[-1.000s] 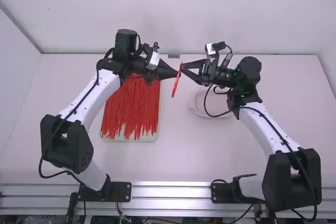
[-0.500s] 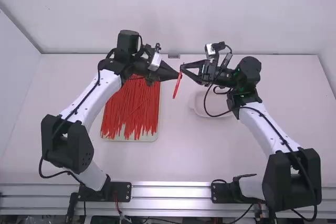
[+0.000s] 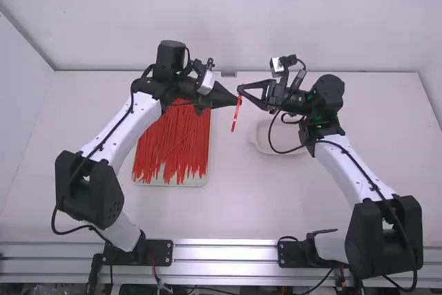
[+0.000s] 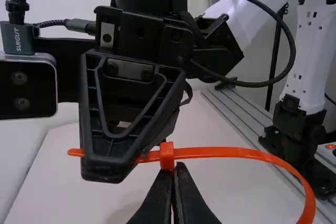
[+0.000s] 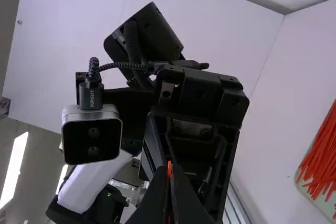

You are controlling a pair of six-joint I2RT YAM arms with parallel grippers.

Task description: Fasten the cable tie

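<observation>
One red cable tie (image 3: 235, 115) hangs above the table between the two grippers. In the left wrist view the cable tie (image 4: 236, 153) runs sideways and curves down at one end. Its square head (image 4: 167, 153) sits just above my left gripper (image 4: 172, 184), which is shut on it. My left gripper (image 3: 233, 102) and my right gripper (image 3: 241, 92) meet tip to tip over the table's middle. My right gripper (image 5: 168, 192) is shut, with a sliver of the cable tie (image 5: 169, 169) between its fingers. The right gripper's finger (image 4: 131, 114) hides part of the strap.
A flat tray (image 3: 169, 182) with several red cable ties (image 3: 173, 139) lies under the left arm; these ties (image 5: 320, 166) also appear in the right wrist view. A white dish (image 3: 263, 140) sits below the right gripper. Open table lies in front and at the right.
The left gripper has shifted a little to the right and the hanging tie has moved right and slightly down with it. The right gripper has barely moved.
</observation>
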